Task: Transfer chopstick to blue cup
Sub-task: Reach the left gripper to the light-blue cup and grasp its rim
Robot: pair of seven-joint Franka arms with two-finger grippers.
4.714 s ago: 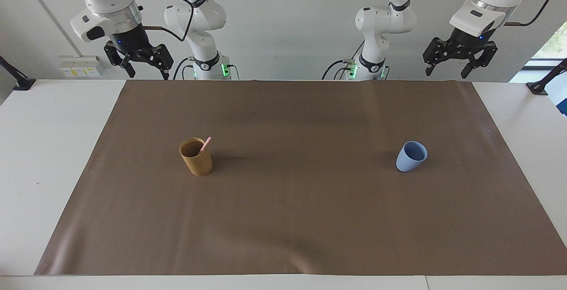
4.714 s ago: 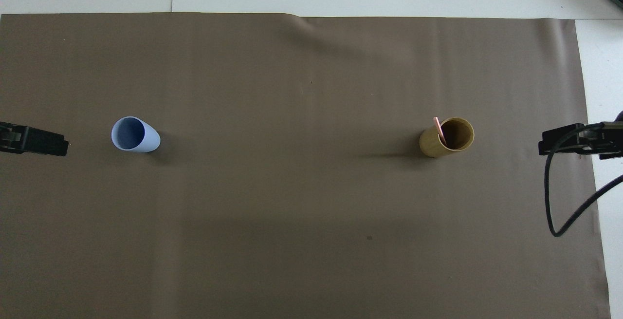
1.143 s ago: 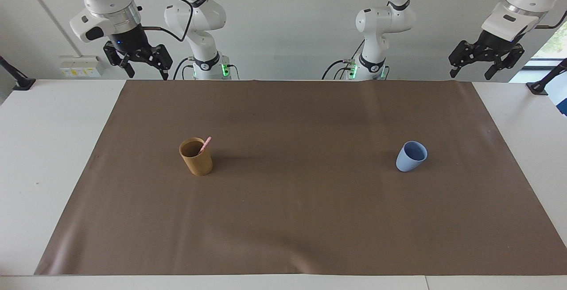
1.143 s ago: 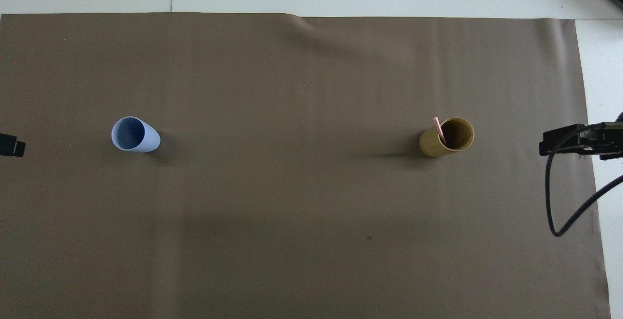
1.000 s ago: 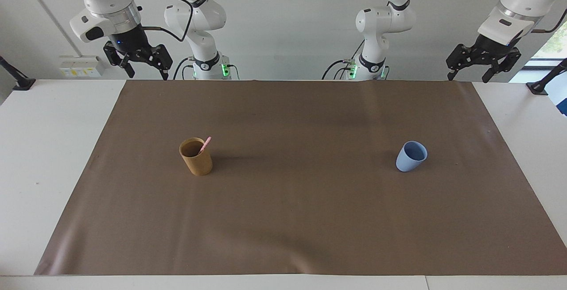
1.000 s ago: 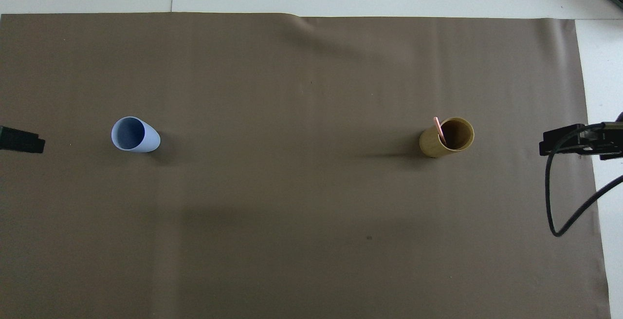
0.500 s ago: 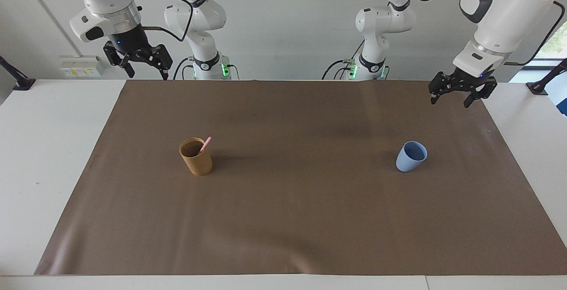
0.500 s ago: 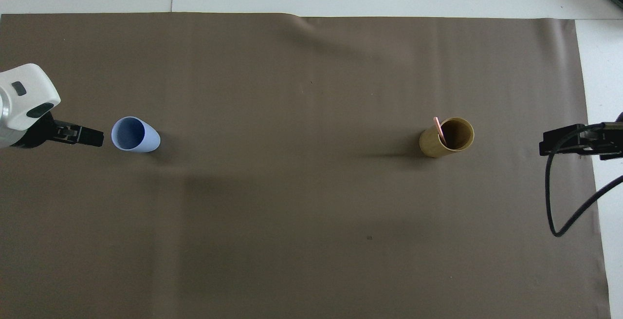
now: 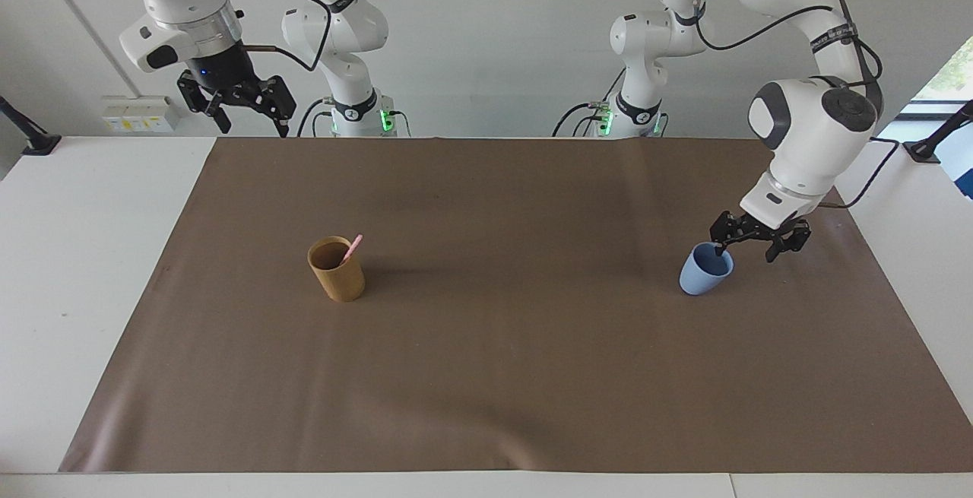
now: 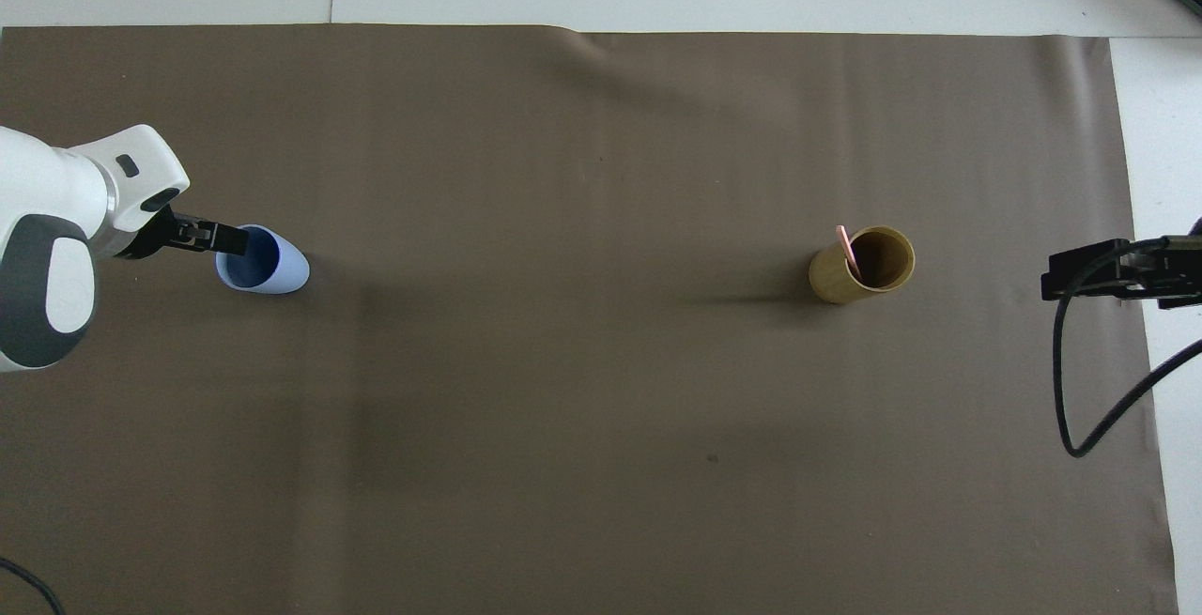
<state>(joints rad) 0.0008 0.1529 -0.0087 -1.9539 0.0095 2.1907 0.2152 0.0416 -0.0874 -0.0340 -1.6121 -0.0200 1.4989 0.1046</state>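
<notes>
Currently, facing view: left gripper [image 9: 746, 252] hangs low at the blue cup [image 9: 705, 269], fingers apart. One fingertip is at or just inside the rim on the side toward the left arm's end of the bench [image 9: 91, 255]; the other stands outside the cup wall. Whether either touches the rim I cannot tell. Cup upright on the brown mat [image 9: 502, 376]. Chopstick [image 9: 352, 248] sits well apart from those fingers, leaning in the tan cup [image 9: 336, 268] toward the right arm's end, its pink tip above the rim. Right gripper [image 9: 251, 127] is up in the air over the mat's corner by its own base, fingers apart, empty; that arm waits.

Overhead view: left gripper [image 10: 231, 239] is at the blue cup [image 10: 261, 260] rim, fingers edge-on, so their spread does not read here. Chopstick [image 10: 846, 250] rests against the tan cup [image 10: 862, 265] rim, well off from the right gripper [image 10: 1059, 282], which is at the mat edge.

Step in hand, as I judge it: left arm taking hold of the blue cup's rim; chopstick not yet touched. Next move calls for a squeeze on the wall without tipping the cup, then the right fingers pinching the exposed pink tip.
</notes>
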